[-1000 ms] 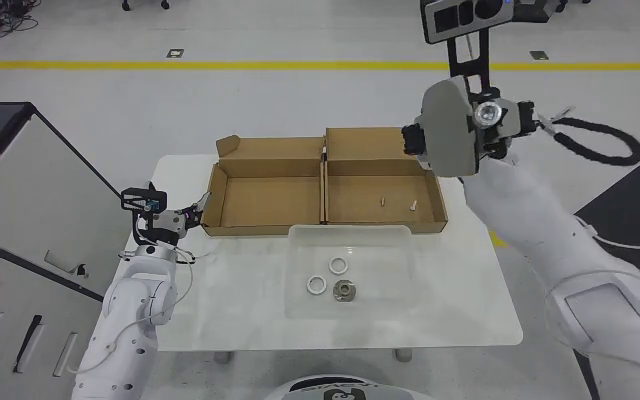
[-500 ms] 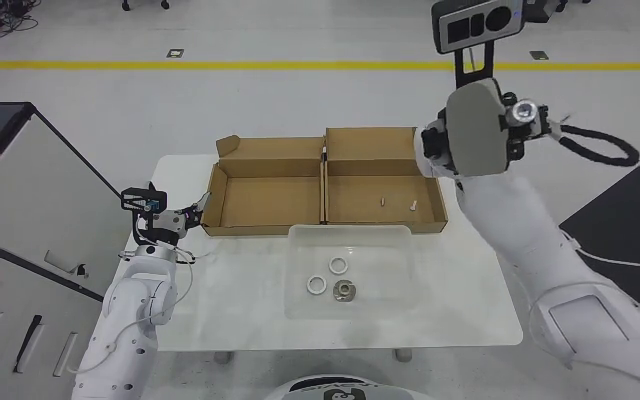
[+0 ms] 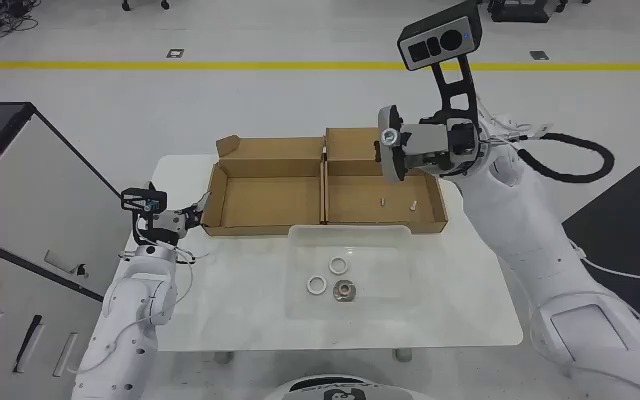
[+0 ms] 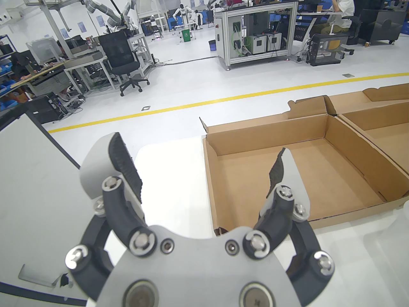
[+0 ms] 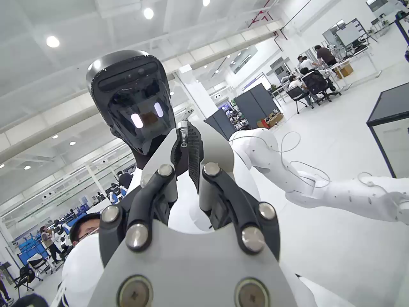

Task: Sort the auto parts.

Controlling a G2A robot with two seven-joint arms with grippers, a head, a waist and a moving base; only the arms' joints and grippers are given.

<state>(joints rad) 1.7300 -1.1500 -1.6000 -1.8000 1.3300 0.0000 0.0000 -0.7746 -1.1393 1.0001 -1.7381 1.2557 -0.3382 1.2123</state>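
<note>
Cardboard box (image 3: 270, 200) holds two screws (image 3: 384, 201); three parts (image 3: 345, 291) wait in the tray (image 3: 350, 230). My right gripper (image 5: 187, 142) pinches one screw (image 5: 183, 130), left gripper (image 4: 199, 158) open.

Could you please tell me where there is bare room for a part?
The brown cardboard box's left compartment is bare. Its right compartment is free beside the divider; two pale pins lie toward its outer end. The clear plastic tray is crowded left of centre by two white rings and a round metal part; its right half is free.

Bright, even light from ceiling lamps (image 5: 52, 42), soft shadows.
</note>
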